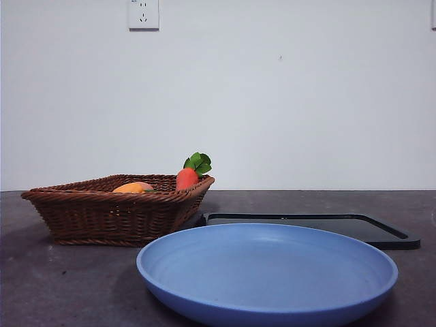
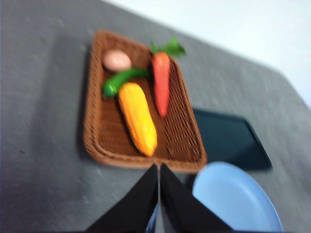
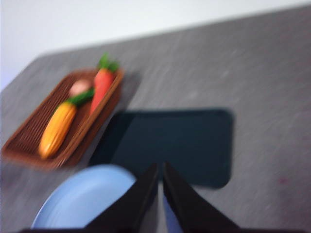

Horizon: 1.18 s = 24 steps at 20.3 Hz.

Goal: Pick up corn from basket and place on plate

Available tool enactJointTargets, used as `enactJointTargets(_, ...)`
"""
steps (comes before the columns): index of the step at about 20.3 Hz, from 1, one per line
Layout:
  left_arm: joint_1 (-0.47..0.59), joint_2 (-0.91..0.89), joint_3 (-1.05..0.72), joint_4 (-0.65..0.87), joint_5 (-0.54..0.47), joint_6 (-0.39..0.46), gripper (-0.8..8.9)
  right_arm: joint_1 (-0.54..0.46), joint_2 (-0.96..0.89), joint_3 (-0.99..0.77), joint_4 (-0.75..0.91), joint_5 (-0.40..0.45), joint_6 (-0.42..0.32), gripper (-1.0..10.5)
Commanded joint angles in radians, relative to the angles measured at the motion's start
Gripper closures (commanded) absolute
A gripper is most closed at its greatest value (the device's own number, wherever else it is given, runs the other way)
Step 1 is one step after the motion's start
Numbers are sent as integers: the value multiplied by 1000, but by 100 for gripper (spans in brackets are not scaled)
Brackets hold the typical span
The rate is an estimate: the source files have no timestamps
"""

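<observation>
The corn (image 2: 137,117) lies lengthwise in the brown wicker basket (image 2: 99,141), with a green pepper at one end; its top shows over the rim in the front view (image 1: 133,187). The basket (image 1: 102,211) stands left of the light-blue plate (image 1: 267,272), which holds nothing. My left gripper (image 2: 159,167) hangs shut high above the table, short of the basket. My right gripper (image 3: 160,167) is also shut, high up, short of the black tray. From there the corn (image 3: 57,128), basket (image 3: 29,133) and plate (image 3: 82,196) show. Neither arm appears in the front view.
A red-orange carrot (image 2: 161,82) with green leaves and a small peach-coloured item (image 2: 117,60) share the basket. A flat black tray (image 1: 327,226) lies behind the plate, to the right of the basket. A white wall with a socket (image 1: 143,13) stands behind the grey table.
</observation>
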Motion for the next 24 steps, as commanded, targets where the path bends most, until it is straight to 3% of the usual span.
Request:
enactJointTargets(1, 2, 67, 73, -71, 53, 126, 806, 16, 82, 80, -108, -50, -109, 944)
enactJointTargets(5, 0, 135, 135, -168, 88, 193, 806, 52, 171, 152, -239, -72, -171, 944)
enactJointTargets(12, 0, 184, 150, -218, 103, 204, 796, 128, 270, 177, -335, -74, -219, 941)
enactJointTargets(14, 0, 184, 150, -218, 103, 204, 676, 134, 280, 177, -334, -74, -206, 803)
enactJointTargets(16, 0, 184, 150, -217, 103, 200, 457, 135, 295, 177, -332, -75, -182, 601)
enactJointTargets(17, 0, 184, 150, -218, 103, 200, 400, 137, 307, 177, -330, -78, -174, 590)
enactJointTargets(24, 0, 184, 150, -219, 103, 196, 397, 242, 503, 177, -240, -77, -140, 590)
